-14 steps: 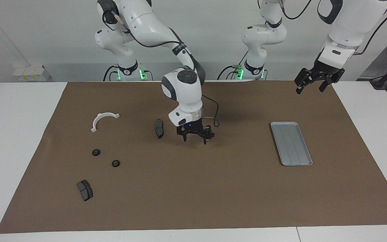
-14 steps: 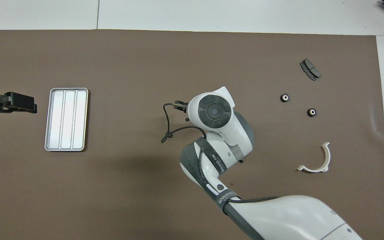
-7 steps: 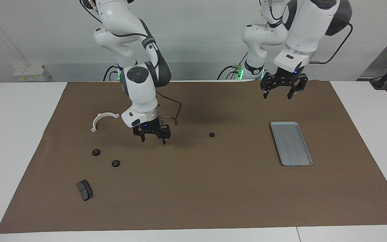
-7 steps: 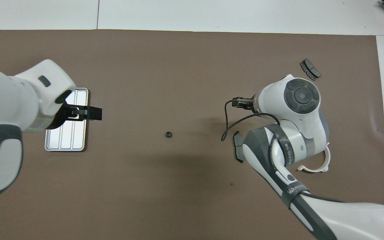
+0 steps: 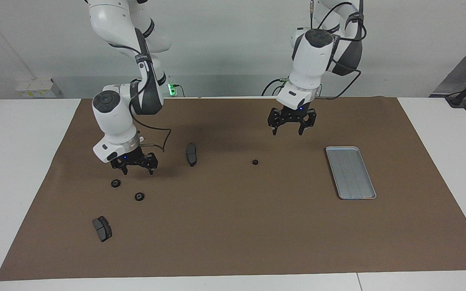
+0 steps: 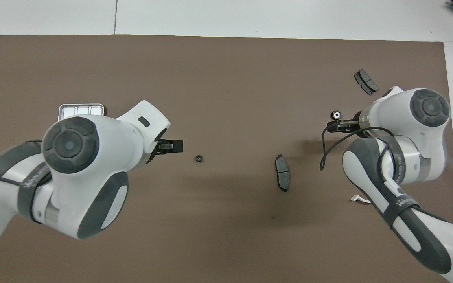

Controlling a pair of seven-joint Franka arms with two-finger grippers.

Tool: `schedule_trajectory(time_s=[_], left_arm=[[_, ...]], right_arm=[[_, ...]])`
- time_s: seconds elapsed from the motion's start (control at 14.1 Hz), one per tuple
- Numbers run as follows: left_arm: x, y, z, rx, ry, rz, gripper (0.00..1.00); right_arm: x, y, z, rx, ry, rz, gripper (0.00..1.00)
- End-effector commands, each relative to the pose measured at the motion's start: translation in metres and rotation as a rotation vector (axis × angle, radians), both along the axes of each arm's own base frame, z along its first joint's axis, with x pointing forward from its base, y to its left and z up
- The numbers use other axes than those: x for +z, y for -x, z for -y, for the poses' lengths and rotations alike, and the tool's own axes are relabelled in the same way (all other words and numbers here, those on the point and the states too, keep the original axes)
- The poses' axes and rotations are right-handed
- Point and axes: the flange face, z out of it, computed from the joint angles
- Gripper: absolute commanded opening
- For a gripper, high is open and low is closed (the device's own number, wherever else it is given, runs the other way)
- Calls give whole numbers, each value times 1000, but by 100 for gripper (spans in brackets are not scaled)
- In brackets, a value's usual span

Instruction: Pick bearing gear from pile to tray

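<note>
Bearing gear [image 5: 255, 162], one small black ring, is lying alone on the mat in the middle of the table, between the pile and the tray [image 5: 351, 173] and well apart from both. It is sitting flat with its hole facing up. Being round, it is showing no long axis and is pointing no particular way, so a pinch from any side should serve.

A second ago the right gripper [image 5: 138, 171] was hanging over that very spot and the ring could not be seen. Now the ring is lying bare, and the right gripper, fingers spread and carrying nothing, is hanging back at its own end over the mat beside the two pile rings. The left gripper [image 5: 287, 132], a second ago out over the left arm's end of the table, is now hanging over the mat near the lone ring, fingers spread and empty too.

To my mind the right arm is staging rings midway for the left arm to carry on, and the tray is holding nothing yet.

Near the robots a dark pad [image 5: 191, 154] is lying with its long axis running near to far. The tray, toward the left arm's end, is lying lengthwise the same way. Farther out the two pile rings [image 5: 115, 183] [image 5: 139, 196] are lying flat, and farthest a second pad [image 5: 102, 228].
</note>
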Motion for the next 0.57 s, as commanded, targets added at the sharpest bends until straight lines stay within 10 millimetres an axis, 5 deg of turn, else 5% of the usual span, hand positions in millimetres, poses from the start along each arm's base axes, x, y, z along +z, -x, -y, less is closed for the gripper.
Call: schedule_trajectory(time_s=[0.0, 0.07, 0.21, 0.5], left_arm=[[-35, -10, 14, 24, 25, 39, 100], [-51, -16, 17, 26, 25, 33, 100], [-111, -16, 57, -15, 11, -4, 100], [-140, -19, 62, -34, 3, -1, 100]], right_arm=[[-19, -4, 39, 30, -6, 17, 100], [-26, -5, 49, 29, -10, 20, 100], [-42, -11, 63, 11, -18, 20, 100], [-62, -22, 75, -6, -19, 33, 100]])
